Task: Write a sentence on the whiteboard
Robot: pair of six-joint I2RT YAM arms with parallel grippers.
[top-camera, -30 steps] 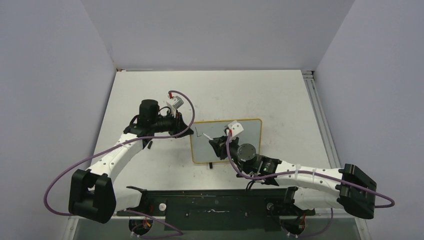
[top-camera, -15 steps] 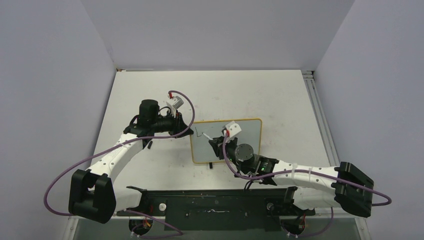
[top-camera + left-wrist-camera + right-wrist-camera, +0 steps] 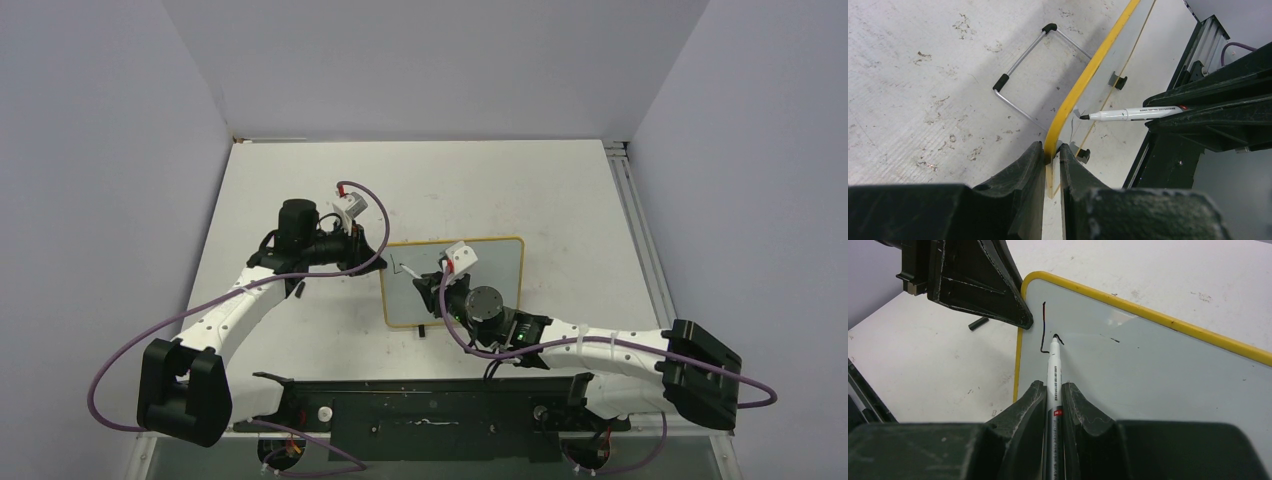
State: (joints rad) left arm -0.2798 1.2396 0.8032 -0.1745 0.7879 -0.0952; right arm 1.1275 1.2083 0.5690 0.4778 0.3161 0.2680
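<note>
The whiteboard (image 3: pixel 500 262), yellow-framed, stands tilted at mid-table. My left gripper (image 3: pixel 376 250) is shut on its left frame edge (image 3: pixel 1087 77), one jaw on each side (image 3: pixel 1050 150). My right gripper (image 3: pixel 432 290) is shut on a white marker (image 3: pixel 1054 371), which also shows in the left wrist view (image 3: pixel 1133 114). The marker's black tip touches the board near the upper left corner. Of the sentence, only a black L-shaped stroke (image 3: pixel 1042 330) and a short curved stroke at the tip show on the board (image 3: pixel 1168 365).
A wire stand (image 3: pixel 1023 75) with black ends props the board from behind. A black foot (image 3: pixel 425 330) sits at the board's near edge. A black rail (image 3: pixel 430 410) runs along the table's near edge. Purple walls close in the left, back and right.
My right arm has shifted slightly left with the marker, and a short stroke has appeared beside the L. My left gripper holds still.
</note>
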